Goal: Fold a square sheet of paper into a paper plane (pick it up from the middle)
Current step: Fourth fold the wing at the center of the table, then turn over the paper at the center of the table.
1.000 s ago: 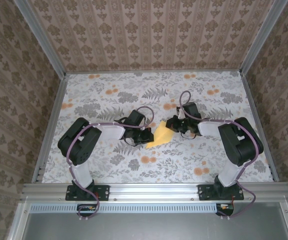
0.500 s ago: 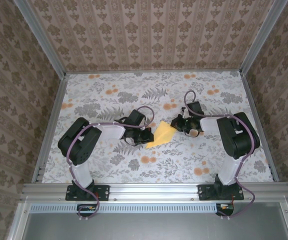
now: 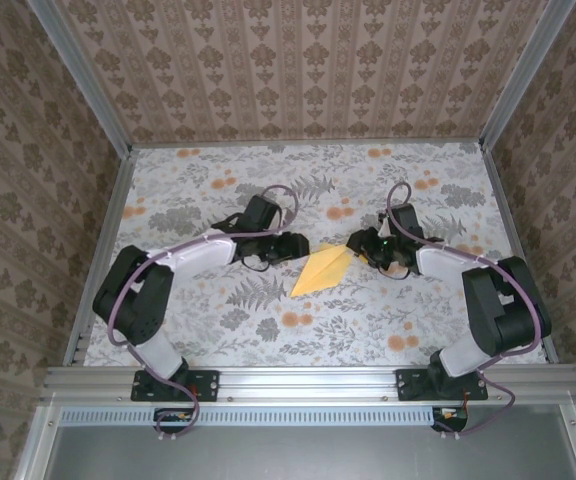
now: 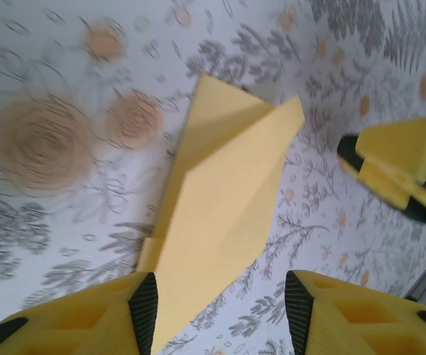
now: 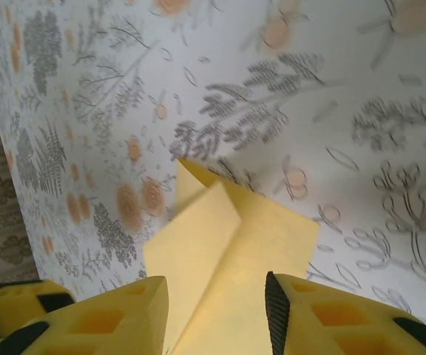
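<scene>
A slim, pointed, pale-yellow folded paper plane (image 3: 320, 271) lies on the grey-and-white floral-printed counter (image 3: 218, 330), roughly midway between the two arms. In the top view it runs on a diagonal, one end pointing near-left and the other far-right. The left end effector (image 3: 296, 245) hovers just beside the plane's far-left side, and the right end effector (image 3: 355, 243) sits close to its far-right tip. In the left wrist view the left end effector (image 4: 220, 318) has its yellow fingers with black pads (image 4: 145, 310) standing well apart. The paper plane (image 4: 220, 214) stretches away from the gap between them, its creases and folded layers showing, and it is not clamped. Two orange flower blotches (image 4: 39, 140) are printed on the counter beside it. In the right wrist view the right end effector (image 5: 217, 310) likewise has its fingers spread, with the paper plane (image 5: 228, 244) lying loose between and beyond them, one folded flap raised a little above the rest.
</scene>
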`<state>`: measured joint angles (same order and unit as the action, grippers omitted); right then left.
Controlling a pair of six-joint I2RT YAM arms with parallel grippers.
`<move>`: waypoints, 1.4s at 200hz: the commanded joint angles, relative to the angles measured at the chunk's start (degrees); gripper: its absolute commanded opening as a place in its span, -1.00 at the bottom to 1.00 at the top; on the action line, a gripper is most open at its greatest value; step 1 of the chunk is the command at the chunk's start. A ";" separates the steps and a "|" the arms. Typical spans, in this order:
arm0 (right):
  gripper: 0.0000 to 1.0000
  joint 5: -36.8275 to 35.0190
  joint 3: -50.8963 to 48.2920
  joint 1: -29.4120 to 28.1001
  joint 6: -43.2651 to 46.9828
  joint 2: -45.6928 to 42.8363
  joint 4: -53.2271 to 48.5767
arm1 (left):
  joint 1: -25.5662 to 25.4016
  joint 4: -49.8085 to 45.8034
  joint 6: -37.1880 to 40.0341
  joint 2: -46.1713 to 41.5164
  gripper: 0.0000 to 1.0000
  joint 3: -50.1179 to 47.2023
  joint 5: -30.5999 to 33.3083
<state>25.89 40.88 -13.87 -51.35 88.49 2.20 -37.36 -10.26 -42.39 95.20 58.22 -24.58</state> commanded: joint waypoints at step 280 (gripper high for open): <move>-0.84 15.60 2.91 -9.34 -9.54 8.92 32.43 | 10.84 8.17 1.12 -16.86 1.00 -14.99 -8.76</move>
<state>32.71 42.98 -24.40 -61.10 99.79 25.76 -26.89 -6.68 -41.89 80.40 44.45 -26.02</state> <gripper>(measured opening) 0.083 0.998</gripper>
